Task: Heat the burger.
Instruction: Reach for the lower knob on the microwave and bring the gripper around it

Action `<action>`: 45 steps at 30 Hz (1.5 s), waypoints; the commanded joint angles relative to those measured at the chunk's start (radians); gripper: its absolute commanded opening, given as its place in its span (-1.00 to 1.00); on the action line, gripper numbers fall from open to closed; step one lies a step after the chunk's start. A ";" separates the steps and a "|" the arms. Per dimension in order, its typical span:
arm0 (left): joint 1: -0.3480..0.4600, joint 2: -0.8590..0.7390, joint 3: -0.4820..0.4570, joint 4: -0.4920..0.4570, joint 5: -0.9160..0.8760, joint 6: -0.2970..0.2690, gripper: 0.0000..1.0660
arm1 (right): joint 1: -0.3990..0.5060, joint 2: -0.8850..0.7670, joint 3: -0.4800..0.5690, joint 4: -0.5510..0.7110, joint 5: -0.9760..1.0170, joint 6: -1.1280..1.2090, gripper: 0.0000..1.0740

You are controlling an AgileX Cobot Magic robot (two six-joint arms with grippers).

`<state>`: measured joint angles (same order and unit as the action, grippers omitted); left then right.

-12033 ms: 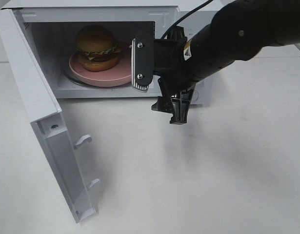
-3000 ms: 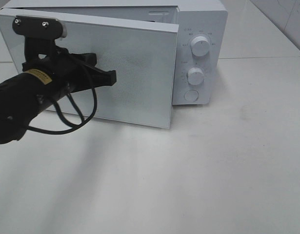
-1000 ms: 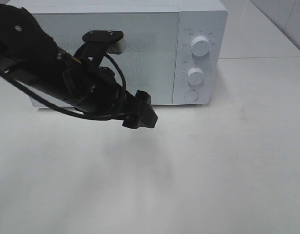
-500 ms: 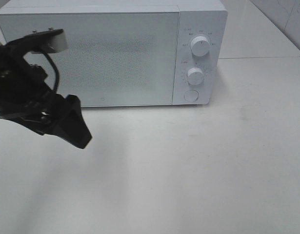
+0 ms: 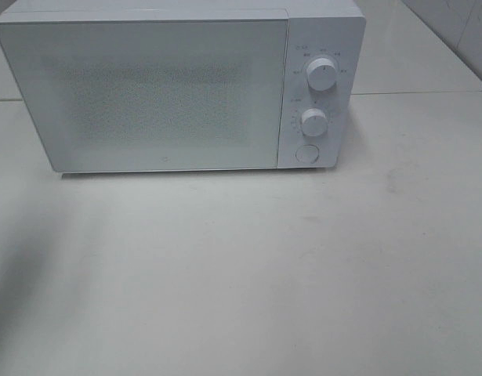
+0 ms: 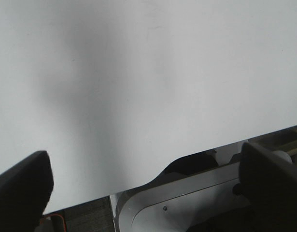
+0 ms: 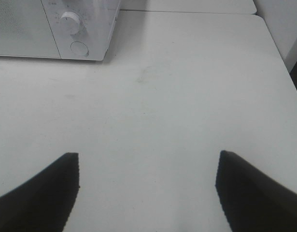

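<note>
The white table (image 5: 303,274) fills most of the high view. A white microwave (image 5: 178,86) sits at the back of it with its frosted door (image 5: 146,94) fully shut. The burger doesn't show in any view, and the door hides whatever's inside. The left gripper (image 6: 146,179) hangs over bare table near the edge, spread wide with nothing in it. The right gripper (image 7: 147,164) is also wide apart and empty, facing the microwave's knob side from well back. Two round knobs, top (image 5: 322,74) and bottom (image 5: 313,122), sit above a small round button (image 5: 306,153).
</note>
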<state>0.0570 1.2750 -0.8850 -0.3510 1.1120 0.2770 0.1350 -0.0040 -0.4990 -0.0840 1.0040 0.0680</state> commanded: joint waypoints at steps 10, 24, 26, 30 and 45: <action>0.056 -0.362 0.182 0.160 0.022 -0.146 0.88 | -0.006 -0.027 0.002 -0.003 -0.006 -0.006 0.40; 0.056 -0.851 0.326 0.188 -0.005 -0.156 0.88 | -0.006 -0.027 0.002 -0.003 -0.006 -0.006 0.40; 0.056 -0.886 0.337 0.188 -0.017 -0.157 0.88 | -0.006 -0.027 0.002 -0.003 -0.006 -0.006 0.40; 0.056 -1.042 0.367 0.198 -0.038 -0.162 0.88 | -0.006 -0.027 0.002 -0.003 -0.006 -0.006 0.40; 0.056 -1.308 0.367 0.199 -0.038 -0.162 0.88 | -0.006 -0.027 0.002 -0.003 -0.006 -0.006 0.40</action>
<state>0.1090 -0.0040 -0.5190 -0.1510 1.0850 0.1200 0.1350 -0.0040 -0.4990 -0.0840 1.0040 0.0680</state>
